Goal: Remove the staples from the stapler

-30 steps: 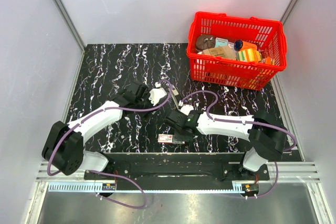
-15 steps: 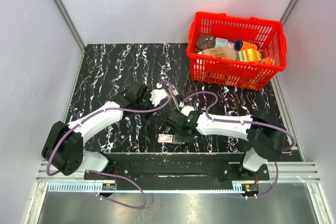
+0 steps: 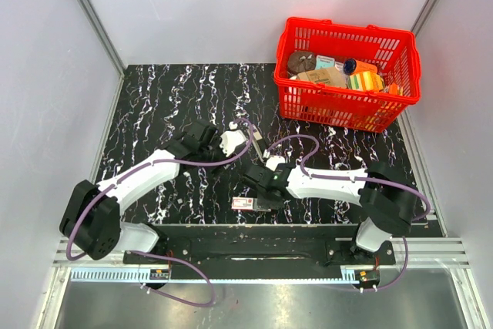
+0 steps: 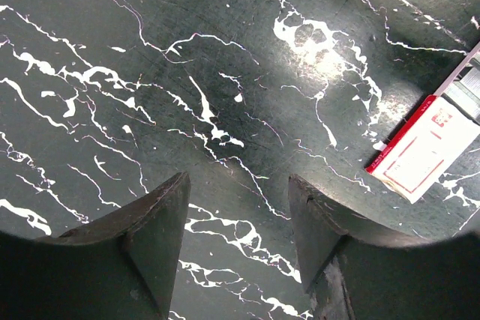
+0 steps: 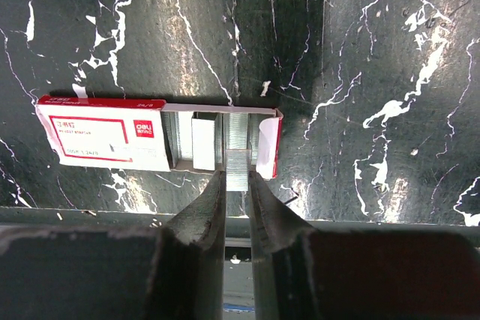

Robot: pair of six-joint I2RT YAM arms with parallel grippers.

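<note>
The small white stapler (image 3: 230,141) lies on the black marbled table just right of my left gripper (image 3: 206,141); a thin dark metal part (image 3: 256,142) lies beside it. In the left wrist view my left gripper (image 4: 238,185) is open and empty above bare table, and the stapler is out of that view. My right gripper (image 3: 260,192) hangs over the red-and-white staple box (image 3: 244,203). In the right wrist view my right gripper (image 5: 237,174) is shut on a short strip of staples (image 5: 237,166) at the box's pulled-out drawer (image 5: 225,140).
A red basket (image 3: 348,73) full of assorted items stands at the back right. The staple box (image 4: 424,148) also shows at the right of the left wrist view. The table's front edge and a metal rail (image 5: 240,215) lie just in front of the box.
My right gripper has edged slightly left over the staple box. The left gripper and the stapler have hardly moved.
</note>
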